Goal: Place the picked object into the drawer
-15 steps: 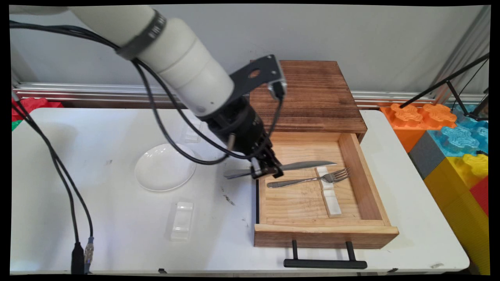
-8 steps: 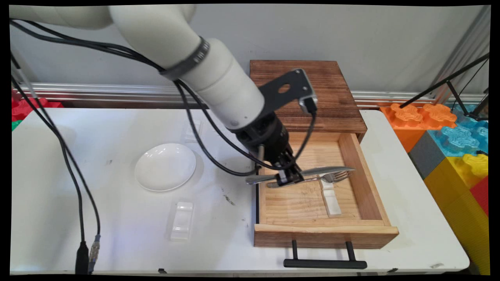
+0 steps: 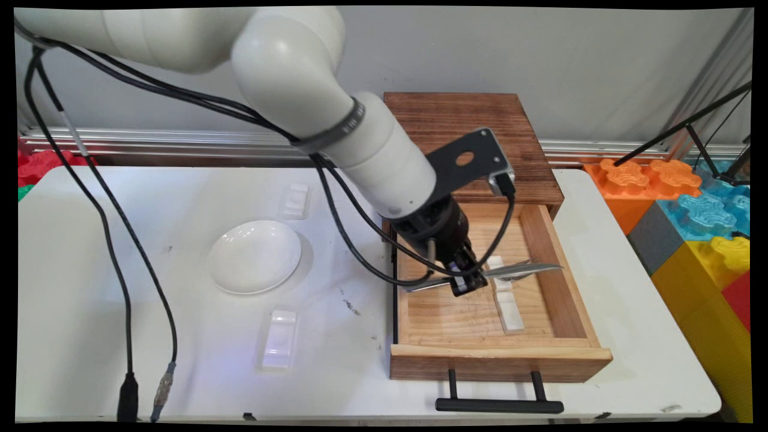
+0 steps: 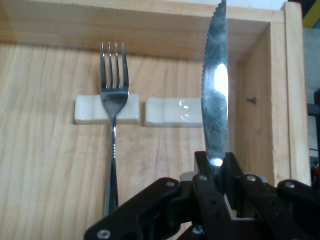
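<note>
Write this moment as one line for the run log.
gripper: shut on knife | above open drawer | fork on white rest

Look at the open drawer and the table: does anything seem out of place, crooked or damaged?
Nothing looks damaged or spilled. In the drawer, the fork lies neatly on one white rest, while the rest beside it is bare. The knife is held in the hand above the drawer.
</note>
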Motion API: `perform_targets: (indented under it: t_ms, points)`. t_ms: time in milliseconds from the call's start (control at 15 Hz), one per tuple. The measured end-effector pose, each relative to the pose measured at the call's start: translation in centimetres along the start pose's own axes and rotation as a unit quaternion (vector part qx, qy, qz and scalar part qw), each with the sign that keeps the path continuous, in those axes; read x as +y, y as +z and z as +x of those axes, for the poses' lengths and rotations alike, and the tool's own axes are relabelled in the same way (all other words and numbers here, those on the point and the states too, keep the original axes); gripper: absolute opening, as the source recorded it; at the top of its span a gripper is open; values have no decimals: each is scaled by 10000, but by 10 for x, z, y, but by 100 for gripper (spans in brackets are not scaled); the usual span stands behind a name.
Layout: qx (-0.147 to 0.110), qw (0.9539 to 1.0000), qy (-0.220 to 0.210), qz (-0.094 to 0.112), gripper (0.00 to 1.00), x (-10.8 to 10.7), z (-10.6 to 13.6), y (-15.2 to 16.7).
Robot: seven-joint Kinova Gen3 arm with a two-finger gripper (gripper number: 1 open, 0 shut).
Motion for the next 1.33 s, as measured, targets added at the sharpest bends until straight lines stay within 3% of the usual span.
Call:
perform_targets:
  t_ms: [1333]
  points:
    - [86,9999,-89,23,0,-7,-21,92]
